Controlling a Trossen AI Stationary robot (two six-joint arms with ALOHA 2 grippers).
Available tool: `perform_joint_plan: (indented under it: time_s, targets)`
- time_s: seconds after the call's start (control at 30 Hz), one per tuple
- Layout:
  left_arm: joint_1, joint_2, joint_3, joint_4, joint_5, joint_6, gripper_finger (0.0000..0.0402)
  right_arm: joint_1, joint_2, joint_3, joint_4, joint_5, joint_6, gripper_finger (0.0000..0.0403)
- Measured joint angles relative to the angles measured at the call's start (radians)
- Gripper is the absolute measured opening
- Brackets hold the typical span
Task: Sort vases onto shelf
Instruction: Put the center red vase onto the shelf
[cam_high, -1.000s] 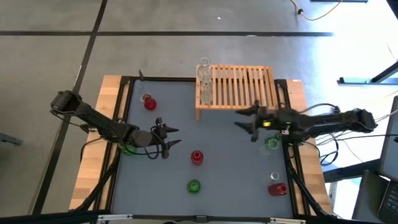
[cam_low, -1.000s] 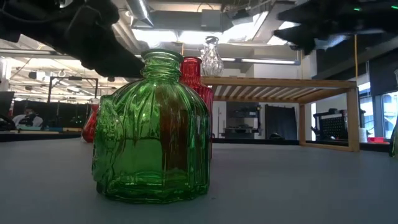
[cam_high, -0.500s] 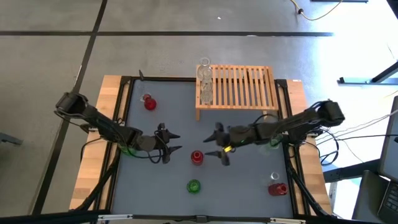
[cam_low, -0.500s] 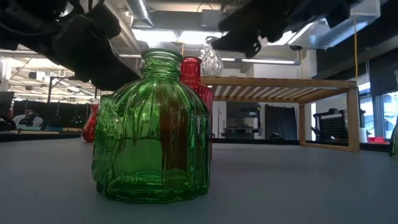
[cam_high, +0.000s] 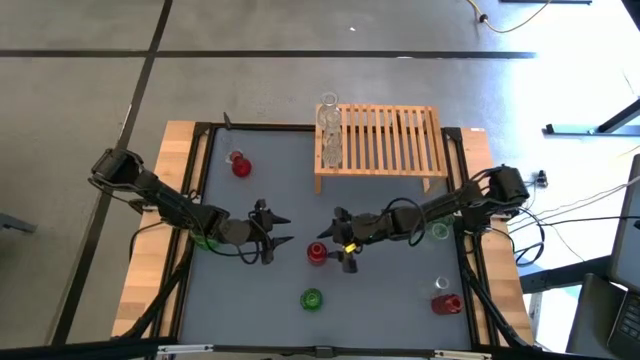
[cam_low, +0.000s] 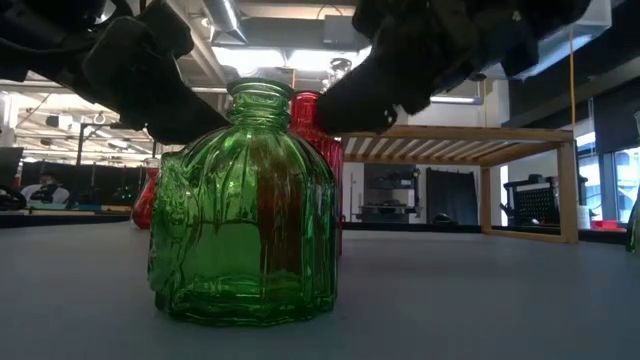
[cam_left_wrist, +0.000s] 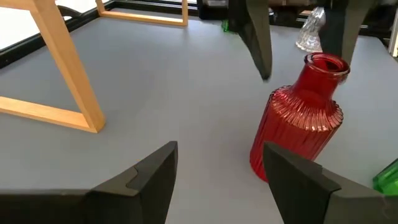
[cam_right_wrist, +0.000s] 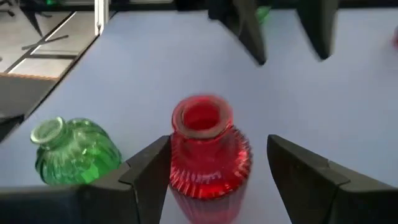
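A ribbed red vase (cam_high: 316, 253) stands upright on its base in the middle of the grey table. My right gripper (cam_high: 340, 240) is open, and its wrist view shows the red vase (cam_right_wrist: 205, 152) between its fingers with a gap only on the right side. My left gripper (cam_high: 287, 230) is open just left of that vase and points at the red vase (cam_left_wrist: 298, 121). The light-wood shelf (cam_high: 385, 140) sits at the far edge with three clear vases (cam_high: 328, 132) on its left end. A green vase (cam_high: 311, 298) stands nearer.
Other vases stand loose on the table: a red vase (cam_high: 240, 165) far left, a green vase (cam_high: 437, 232) under the right arm, a green one (cam_high: 205, 240) under the left arm, and a red (cam_high: 447, 303) and clear pair near right. The low view is filled by the green vase (cam_low: 245, 210).
My right gripper has swung from in front of the shelf toward the table's left and near side and come down, ending open around the middle red vase. My left gripper has edged slightly toward the same vase. No vase has moved.
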Motion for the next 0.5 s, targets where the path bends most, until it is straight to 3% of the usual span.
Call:
perform_joint_plan:
  time_s: [0.37,0.5]
  targets:
    - [0.0,0.0,0.0,0.0,0.0,-0.024,0.0228,0.0,0.095,0.0,0.196,-0.019,-0.003,0.0247]
    - [0.0,0.0,0.0,0.001,0.0,-0.024,0.0228,0.0,0.13,0.0,0.228,-0.019,-0.032,0.0217]
